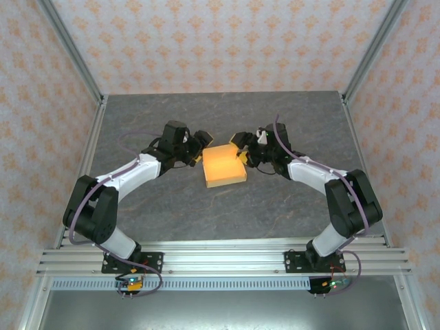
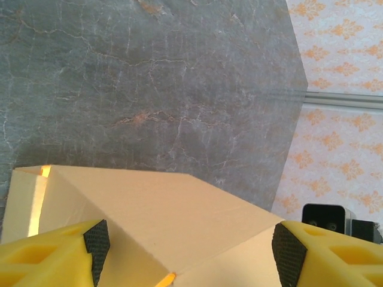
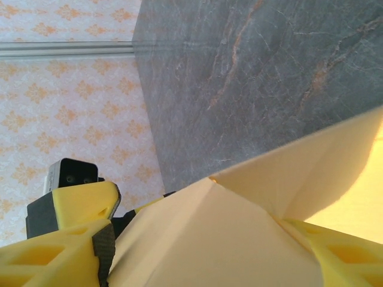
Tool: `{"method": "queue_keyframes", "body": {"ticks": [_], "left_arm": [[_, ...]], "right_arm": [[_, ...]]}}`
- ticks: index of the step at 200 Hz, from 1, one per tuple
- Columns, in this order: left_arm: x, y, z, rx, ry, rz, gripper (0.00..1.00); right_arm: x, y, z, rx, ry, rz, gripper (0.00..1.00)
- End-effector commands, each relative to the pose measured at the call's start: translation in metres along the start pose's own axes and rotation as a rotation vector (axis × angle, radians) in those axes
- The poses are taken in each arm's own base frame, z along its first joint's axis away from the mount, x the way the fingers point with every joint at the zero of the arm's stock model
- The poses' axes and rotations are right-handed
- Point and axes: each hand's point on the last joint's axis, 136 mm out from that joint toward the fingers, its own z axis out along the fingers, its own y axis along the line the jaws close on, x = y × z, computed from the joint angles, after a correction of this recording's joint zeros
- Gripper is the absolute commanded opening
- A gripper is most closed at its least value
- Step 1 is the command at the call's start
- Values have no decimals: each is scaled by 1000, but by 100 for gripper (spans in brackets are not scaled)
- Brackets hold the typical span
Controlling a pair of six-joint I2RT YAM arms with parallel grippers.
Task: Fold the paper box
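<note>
Paper box [image 1: 224, 165] sits mid-table [image 1: 151, 206], right between the two arms. Left gripper [image 2: 190, 240] is spread wide, straddling a folded cardboard panel, pads [image 2: 97, 242] at its edges; pinching or not, can't tell. Right gripper [image 3: 203, 242] is likewise wide with cardboard filling the gap, grip unclear.

Tan paper box [image 1: 225, 165]; gry-marbled tbl [image 1: 275, 206].

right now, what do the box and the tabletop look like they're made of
The paper box: thin tan cardboard, matte, going by sharp fold creases and light glowing through its seams. The table: dark grey with pale and rust veins; stone or a stone-print laminate, can't tell which.
</note>
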Motion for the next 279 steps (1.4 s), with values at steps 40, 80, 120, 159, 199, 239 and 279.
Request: {"method": "queue_keyframes", "body": {"ticks": [40,80,120,159,199,239,279], "left_arm": [[33,22,15,-32,29,35,71],[34,39,15,-72,4,67,67],[37,27,10,-58,28,93,75],[38,14,-10,-47,25,86,89],[39,9,-19,-30,-9,30,91],[51,8,-2,1,13,-63,90],[49,9,8,-9,5,-102,90]], "right_arm": [[16,-20,-11,70,9,-52,70],[19,-31,-15,104,4,-49,68],[21,-24,-25,117,9,-82,78],[6,-8,-63,216,-18,-347,87],[-14,-9,-71,217,-3,-394,89],[-23,-10,-50,209,68,-472,89],[-32,-1,-31,161,106,-499,92]]}}
